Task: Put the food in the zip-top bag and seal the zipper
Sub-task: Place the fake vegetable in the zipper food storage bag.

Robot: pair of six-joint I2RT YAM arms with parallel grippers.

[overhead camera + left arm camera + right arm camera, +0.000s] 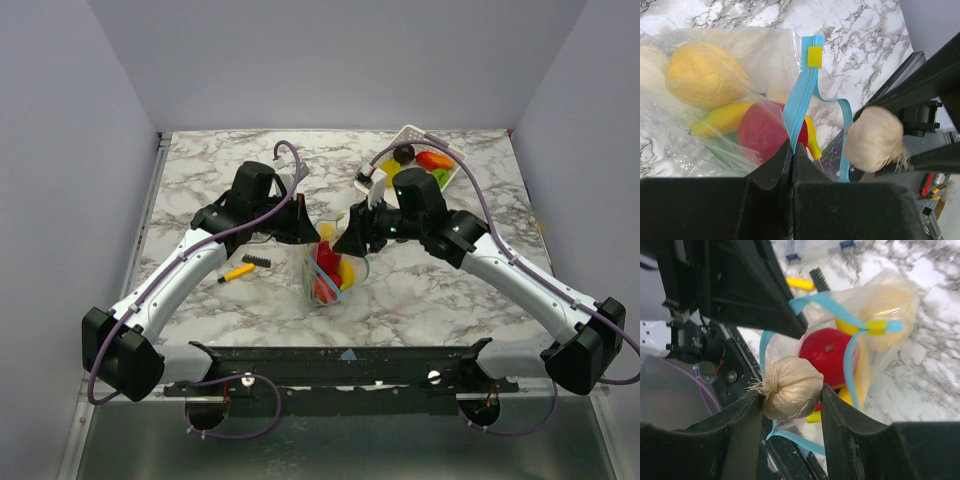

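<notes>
The zip-top bag stands open at the table's middle, holding red and yellow food. My left gripper is shut on one side of the light blue zipper and holds the mouth up; a yellow slider sits at the strip's end. My right gripper is shut on a white garlic bulb, just above the open mouth, with the red fruit below it. The garlic also shows in the left wrist view. In the top view both grippers, left and right, meet over the bag.
A white basket at the back right holds dark purple, red, green and yellow food. A yellow-and-black tool lies left of the bag. A clear packet with dark blue bits lies beyond.
</notes>
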